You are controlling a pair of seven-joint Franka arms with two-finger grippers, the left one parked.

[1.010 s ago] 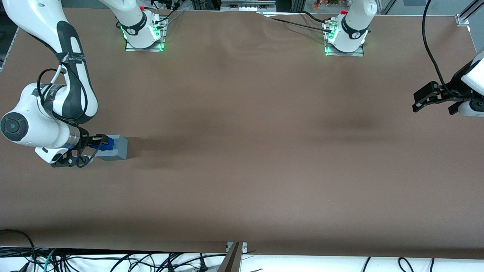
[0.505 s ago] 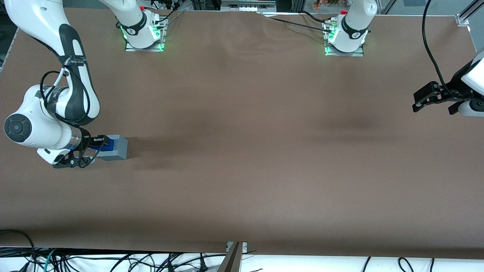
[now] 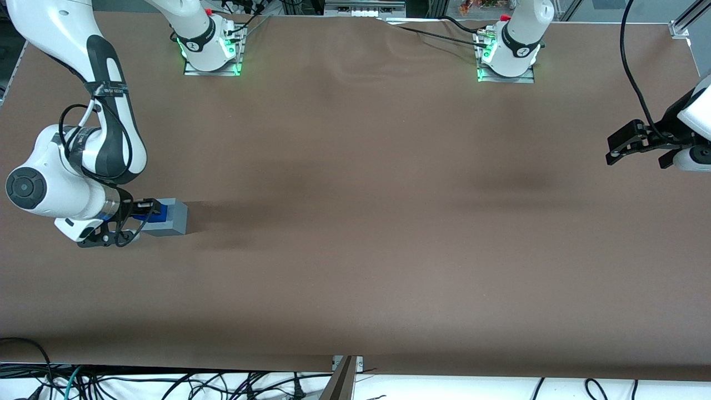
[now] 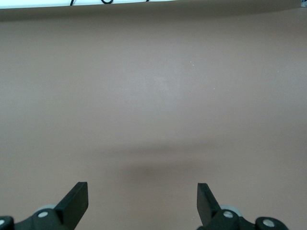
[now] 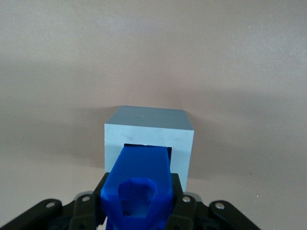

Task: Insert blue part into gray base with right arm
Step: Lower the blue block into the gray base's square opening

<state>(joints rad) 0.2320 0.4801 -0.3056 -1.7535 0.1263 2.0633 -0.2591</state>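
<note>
The gray base (image 3: 171,216) is a light-gray cube on the brown table toward the working arm's end. In the right wrist view the gray base (image 5: 148,132) shows a square recess in its top. The blue part (image 5: 140,184) is held between my black fingers (image 5: 180,191), its tip at the recess. In the front view the blue part (image 3: 158,213) sits at the base's top, with my right gripper (image 3: 145,211) shut on it.
The brown table (image 3: 366,233) stretches wide toward the parked arm's end. Two arm bases with green lights (image 3: 211,53) stand along the table's edge farthest from the front camera. Cables (image 3: 111,383) hang off the table's near edge.
The right arm shifted slightly toward the base between one second and half a second ago, bringing the blue part lower into it. Since then nothing visibly moved.
</note>
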